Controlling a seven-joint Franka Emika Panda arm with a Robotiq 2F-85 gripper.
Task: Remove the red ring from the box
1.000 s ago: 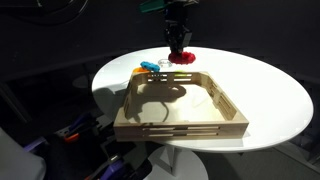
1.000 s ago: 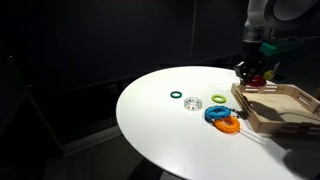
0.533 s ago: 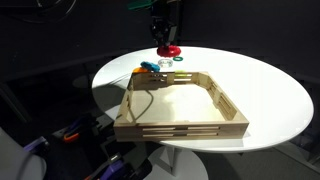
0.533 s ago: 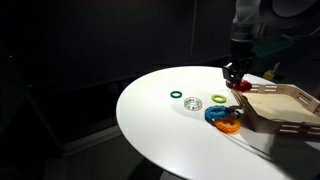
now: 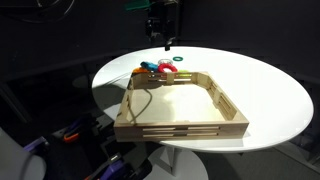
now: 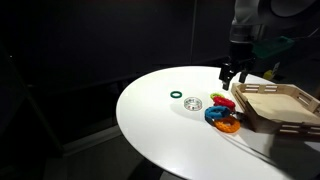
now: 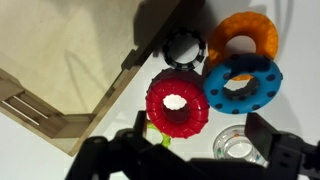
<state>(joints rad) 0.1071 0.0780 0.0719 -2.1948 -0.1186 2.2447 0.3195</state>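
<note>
The red ring (image 7: 177,102) lies tilted on the white table just outside the box's corner, resting partly on a small yellow-green piece (image 7: 160,139). It also shows in both exterior views as the red ring (image 5: 165,68) (image 6: 223,99). The box (image 5: 180,128) (image 6: 262,112) is a shallow light-wood tray with a bare bottom. My gripper (image 7: 203,128) (image 5: 163,36) (image 6: 233,73) hangs open above the ring with nothing between its fingers.
Beside the red ring lie a blue ring (image 7: 243,83), an orange ring (image 7: 246,38), a black ring (image 7: 184,47) and a clear ring (image 7: 238,148). A green ring (image 6: 176,96) sits farther out on the round white table (image 6: 160,130).
My gripper carried the red ring from the box's edge out over the table and opened. The ring now lies on the table and the gripper stands above it.
</note>
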